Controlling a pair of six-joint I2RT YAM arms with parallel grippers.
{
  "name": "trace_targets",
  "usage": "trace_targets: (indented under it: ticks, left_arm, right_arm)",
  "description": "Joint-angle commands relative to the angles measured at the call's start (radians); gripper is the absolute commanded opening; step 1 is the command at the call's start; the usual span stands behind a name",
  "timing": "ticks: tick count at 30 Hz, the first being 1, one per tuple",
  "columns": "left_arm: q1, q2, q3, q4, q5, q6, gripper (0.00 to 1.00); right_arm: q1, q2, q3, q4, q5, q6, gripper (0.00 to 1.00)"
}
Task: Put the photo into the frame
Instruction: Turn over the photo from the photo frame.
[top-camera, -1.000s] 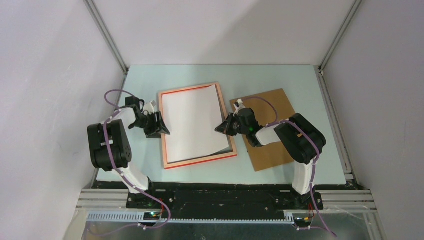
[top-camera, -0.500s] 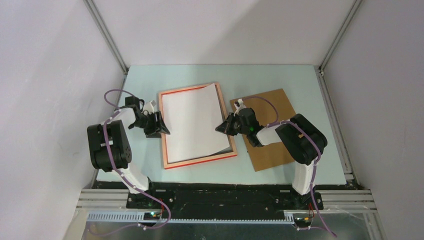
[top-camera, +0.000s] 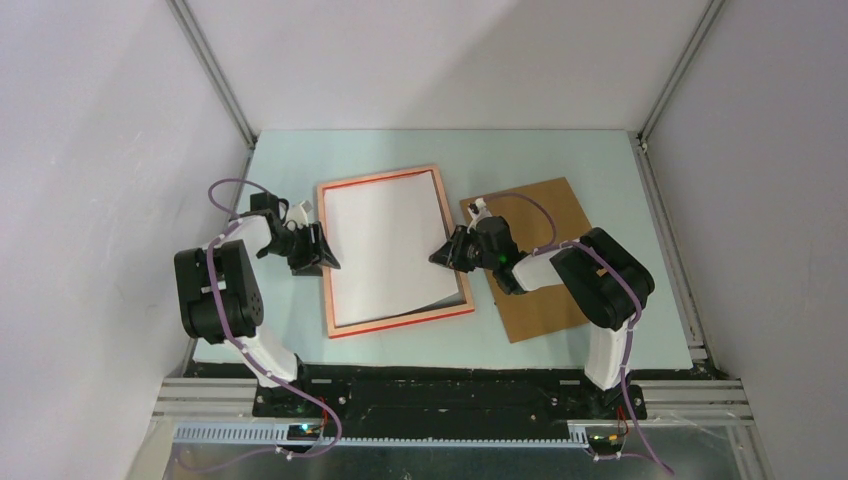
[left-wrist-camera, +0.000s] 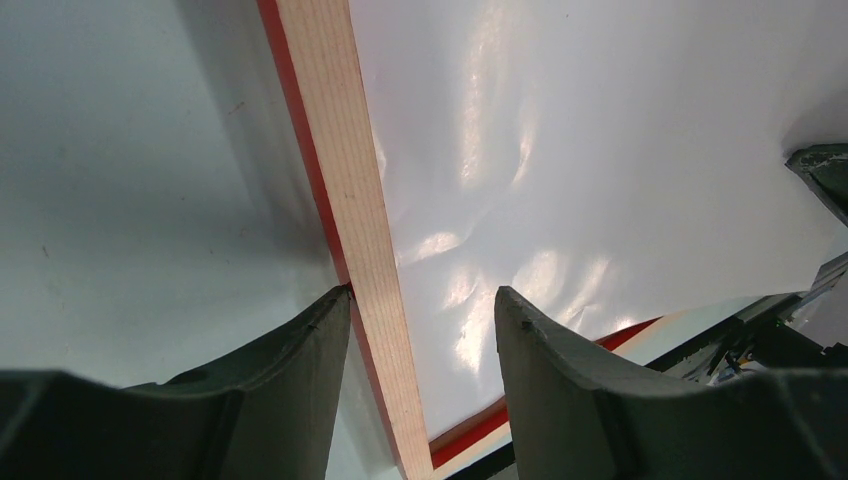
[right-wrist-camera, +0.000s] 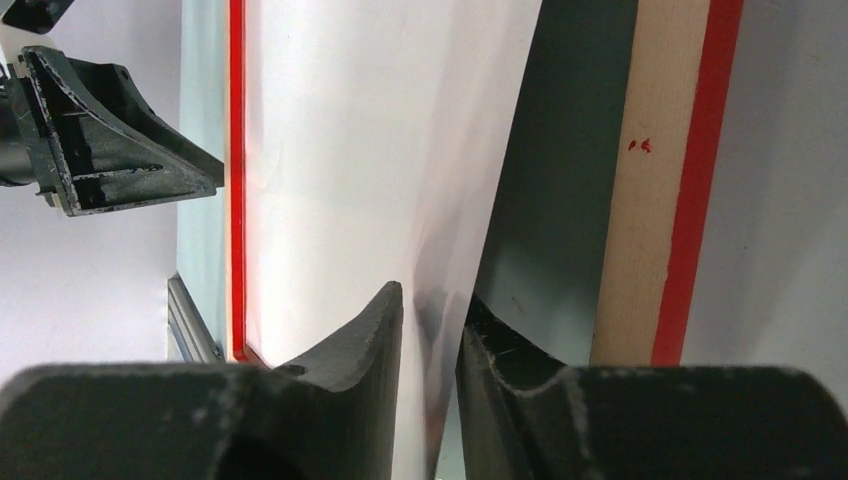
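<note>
The frame (top-camera: 400, 322) lies back-up on the table, its pale wood rail (left-wrist-camera: 350, 170) edged in red. The photo (top-camera: 385, 245) lies face-down inside it, showing only its white back (left-wrist-camera: 600, 150). My left gripper (top-camera: 325, 255) is open and straddles the frame's left rail (left-wrist-camera: 422, 295): one finger touches the red outer edge, the other hovers over the photo. My right gripper (top-camera: 440, 257) is at the photo's right edge. Its jaws (right-wrist-camera: 432, 293) stand a narrow gap apart, with the photo's (right-wrist-camera: 350, 150) edge passing loosely between them, just inside the right rail (right-wrist-camera: 650, 150).
A plain brown backing board (top-camera: 545, 215) lies right of the frame, partly under the right arm. Grey enclosure walls stand on three sides, with metal rails at the table's edges.
The right jaws have parted from their pinch on the photo's edge. The photo's far right corner, which rode over the frame's rail, has dropped inside. The left arm has not moved.
</note>
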Motion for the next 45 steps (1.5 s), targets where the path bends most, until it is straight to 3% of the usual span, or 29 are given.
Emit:
trace_targets:
  ticks: [1, 20, 35, 39, 45]
  left_arm:
    - [0.002, -0.042, -0.005, 0.001, 0.034, 0.017, 0.60]
    - [0.002, -0.050, -0.004, 0.001, 0.033, 0.017, 0.60]
    - [0.003, -0.079, 0.001, 0.001, 0.015, 0.036, 0.60]
    - [0.002, -0.134, 0.010, 0.001, 0.004, 0.053, 0.66]
    - [0.003, -0.262, 0.031, 0.001, -0.014, 0.076, 0.76]
  right_arm:
    - [0.006, -0.045, -0.005, -0.003, 0.028, -0.017, 0.31]
    - [0.011, -0.129, -0.013, -0.117, 0.106, -0.094, 0.45]
    - [-0.020, -0.271, -0.044, -0.190, 0.238, -0.217, 0.74]
    - [-0.086, -0.333, -0.042, -0.208, 0.250, -0.304, 0.98]
    - [-0.307, -0.434, -0.022, -0.257, 0.139, -0.453, 0.99]
